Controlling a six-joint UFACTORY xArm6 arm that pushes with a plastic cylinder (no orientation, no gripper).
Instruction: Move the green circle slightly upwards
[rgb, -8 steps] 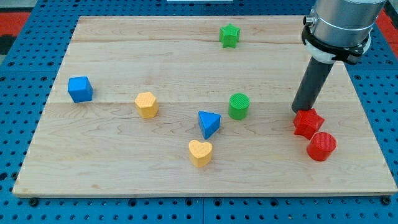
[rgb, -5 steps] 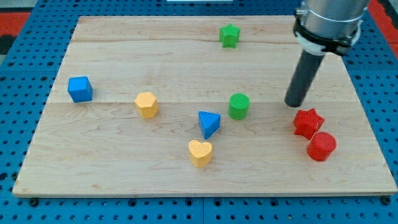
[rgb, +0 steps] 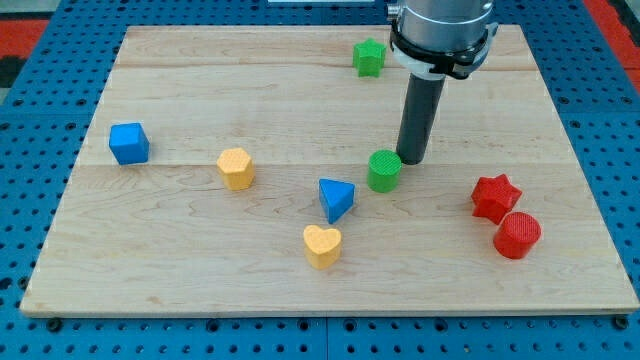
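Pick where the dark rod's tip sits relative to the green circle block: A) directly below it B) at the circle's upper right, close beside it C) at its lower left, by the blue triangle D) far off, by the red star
B: my tip sits just up and right of the green circle block, on the side away from the blue triangle block.

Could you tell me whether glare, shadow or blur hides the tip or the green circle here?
Camera view: even, soft lighting, no glare on the wooden board; only faint shadows under the blocks. My tip and the green circle are both sharp, the tip just at the circle's upper right.
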